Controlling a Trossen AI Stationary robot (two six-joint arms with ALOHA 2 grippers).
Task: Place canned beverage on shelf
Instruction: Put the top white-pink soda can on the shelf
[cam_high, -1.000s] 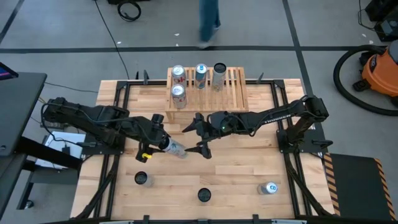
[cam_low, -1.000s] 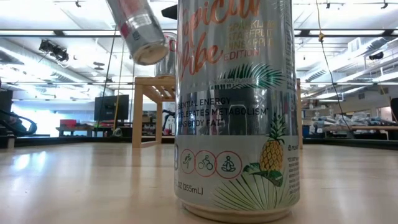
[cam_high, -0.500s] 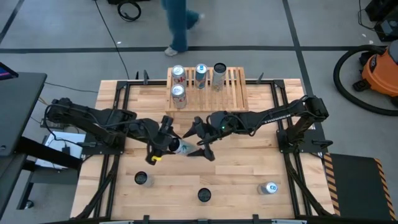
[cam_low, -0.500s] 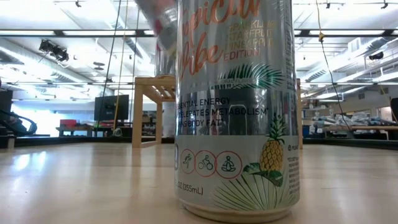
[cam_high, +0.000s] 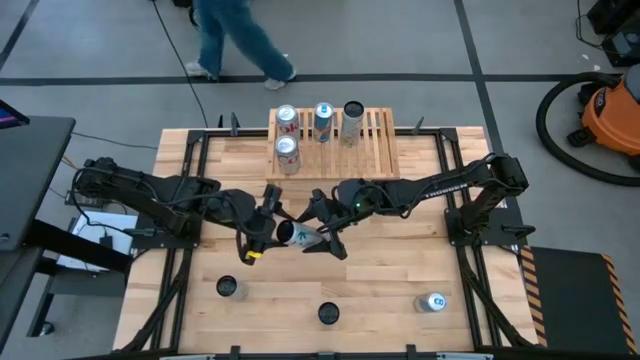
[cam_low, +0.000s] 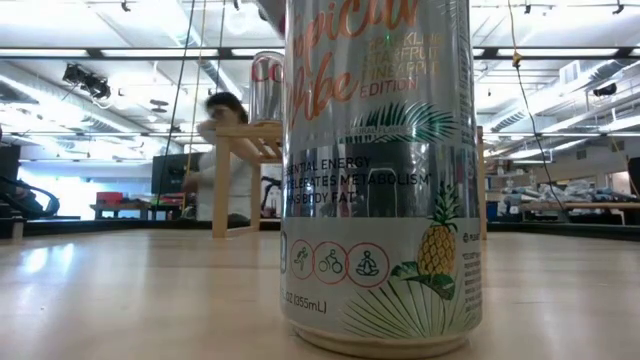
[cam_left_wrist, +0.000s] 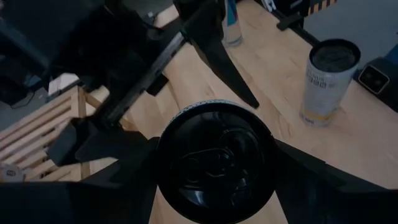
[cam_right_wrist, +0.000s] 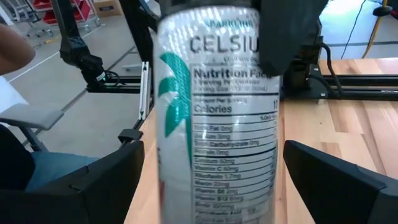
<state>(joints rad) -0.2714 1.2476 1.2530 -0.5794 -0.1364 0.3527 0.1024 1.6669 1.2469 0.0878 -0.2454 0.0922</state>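
Left gripper (cam_high: 268, 228) sat over the middle of the table (cam_high: 400, 290), clamped on a silver can (cam_high: 288, 233) held lying on its side, its dark top end (cam_left_wrist: 214, 158) facing the left wrist camera. Right gripper (cam_high: 318, 223) was just beside it, fingers spread wide and standing on either side of the can's far end, not closed on it; the right wrist view showed the can's nutrition label (cam_right_wrist: 214, 118) filling the gap between the two dark fingers (cam_right_wrist: 74, 186). Shelf (cam_high: 333, 142) stood at the table's far edge, behind both grippers and well apart from the held can. Three cans stood in a row along its back: a red-and-white can (cam_high: 287, 118), a blue can (cam_high: 323, 117) and a dark-topped can (cam_high: 353, 113), with a fourth can (cam_high: 287, 152) in front of the first. Near edge of the table held three more: a small can (cam_high: 229, 288) at left, a dark-topped one (cam_high: 328, 313) in the middle that filled the low view as a pineapple-print can (cam_low: 380, 170), and a can standing upright (cam_high: 432, 302) at right. Person (cam_high: 235, 40) walked on the floor beyond the table.
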